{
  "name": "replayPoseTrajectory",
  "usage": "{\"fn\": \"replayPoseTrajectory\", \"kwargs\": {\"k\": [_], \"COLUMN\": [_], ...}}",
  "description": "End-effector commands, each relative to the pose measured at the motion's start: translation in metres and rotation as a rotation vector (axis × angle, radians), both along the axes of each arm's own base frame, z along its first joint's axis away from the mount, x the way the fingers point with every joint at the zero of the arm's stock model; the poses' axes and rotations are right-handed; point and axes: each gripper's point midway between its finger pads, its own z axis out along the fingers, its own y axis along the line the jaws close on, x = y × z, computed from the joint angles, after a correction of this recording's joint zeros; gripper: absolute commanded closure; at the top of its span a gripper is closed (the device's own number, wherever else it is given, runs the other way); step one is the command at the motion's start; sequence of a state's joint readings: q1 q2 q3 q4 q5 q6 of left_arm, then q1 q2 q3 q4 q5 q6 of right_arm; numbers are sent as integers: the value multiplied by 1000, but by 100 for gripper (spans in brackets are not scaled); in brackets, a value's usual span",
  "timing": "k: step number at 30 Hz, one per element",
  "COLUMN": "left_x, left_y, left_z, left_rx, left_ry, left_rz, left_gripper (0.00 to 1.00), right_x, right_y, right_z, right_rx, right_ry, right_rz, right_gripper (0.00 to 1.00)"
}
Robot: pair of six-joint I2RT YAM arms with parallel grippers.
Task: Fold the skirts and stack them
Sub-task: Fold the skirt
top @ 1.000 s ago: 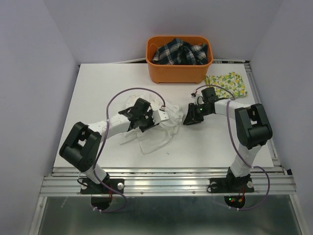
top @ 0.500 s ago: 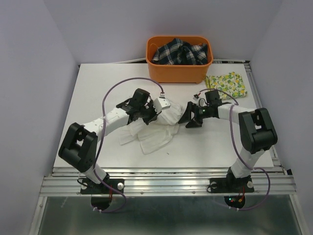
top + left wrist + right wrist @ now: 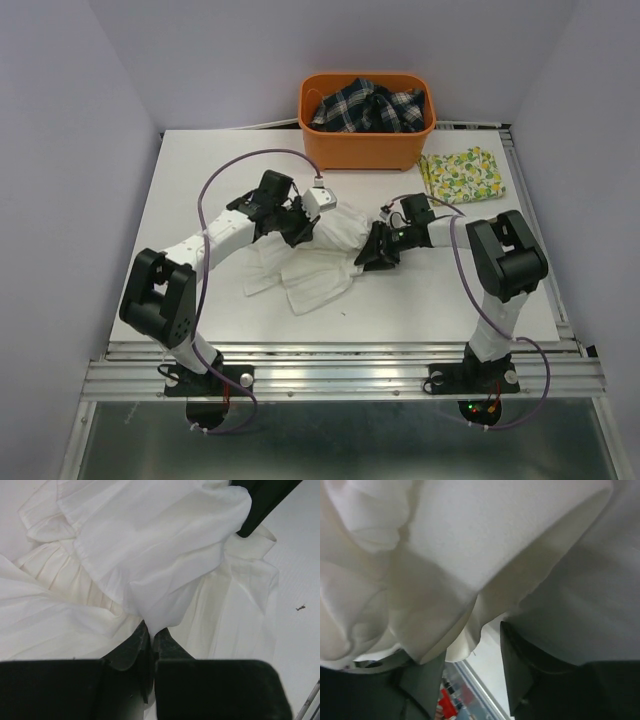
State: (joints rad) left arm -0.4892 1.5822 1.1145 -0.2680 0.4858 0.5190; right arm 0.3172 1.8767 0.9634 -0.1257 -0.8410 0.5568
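The plain white crinkly skirt (image 3: 318,262) lies rumpled in the middle of the table. My left gripper (image 3: 308,233) is shut on a fold of it (image 3: 165,555), and the cloth rises in a taut peak from the closed fingertips (image 3: 150,630). My right gripper (image 3: 364,256) is at the skirt's right edge. Its jaws stand apart, and a hem of the white skirt (image 3: 465,630) hangs between the fingers (image 3: 520,665). The lemon-print skirt (image 3: 466,172) lies folded flat at the back right.
An orange basket (image 3: 352,148) holding dark plaid cloth (image 3: 368,105) stands at the back centre. The right gripper's dark body (image 3: 262,502) shows at the far end of the lifted fold. The table's right edge rail (image 3: 528,200) runs close to the lemon skirt.
The left gripper closed on the white skirt and drew a fold up and toward the back. The right gripper swung left onto the skirt's right edge, its jaws opening wider, then narrowing.
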Motion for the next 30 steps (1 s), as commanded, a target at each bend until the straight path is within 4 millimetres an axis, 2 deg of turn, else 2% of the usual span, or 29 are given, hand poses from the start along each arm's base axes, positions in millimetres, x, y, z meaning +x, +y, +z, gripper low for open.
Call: {"fn": "replayPoseTrajectory", "kwargs": {"k": [1, 2, 3, 6, 8, 11, 15, 16, 18, 19, 20, 21, 22, 26, 28, 30], "left_x": [-12, -14, -16, -26, -33, -42, -56, -59, -55, -51, -50, -46, -40, -39, -48, -47], "left_y": [-1, 1, 3, 11, 21, 37, 48, 49, 43, 36, 36, 28, 21, -10, -29, -42], "left_z": [13, 15, 15, 14, 14, 6, -10, -14, -8, 3, 5, 18, 34, 68, 70, 63], "left_rx": [-11, -8, -2, 27, 66, 138, 183, 194, 169, 134, 128, 105, 88, 44, 31, 48], "left_ry": [-25, -33, -36, -56, -89, -123, -117, -112, -136, -161, -159, -204, -255, -361, -373, -382], "left_rz": [-67, -69, -73, -106, -138, -164, -203, -194, -182, -170, -160, -158, -145, -169, -210, -220], "left_gripper": [100, 100, 100, 100, 100, 100, 100, 95, 74, 60, 55, 48, 47, 43, 42, 42], "right_x": [20, 21, 22, 22, 24, 24, 26, 25, 24, 23, 23, 23, 23, 21, 19, 19], "right_y": [0, 0, 0, 0, -1, -2, 0, 0, 3, 4, 4, 5, 5, 4, 4, 5], "right_z": [-9, -10, -11, -10, -9, -9, -7, -8, -4, -2, -2, 0, 0, 2, 5, 6], "right_rx": [-39, -35, -36, -28, -38, -39, -20, -15, 7, 21, 21, 30, 32, 37, 46, 51], "right_ry": [-27, -30, -31, -41, -48, -42, -66, -61, -64, -68, -65, -75, -79, -91, -92, -95], "right_rz": [-54, -60, -67, -82, -96, -105, -113, -109, -102, -97, -98, -94, -92, -95, -95, -95], "right_gripper": [54, 60, 69, 83, 97, 99, 99, 99, 99, 99, 99, 99, 99, 99, 99, 99]}}
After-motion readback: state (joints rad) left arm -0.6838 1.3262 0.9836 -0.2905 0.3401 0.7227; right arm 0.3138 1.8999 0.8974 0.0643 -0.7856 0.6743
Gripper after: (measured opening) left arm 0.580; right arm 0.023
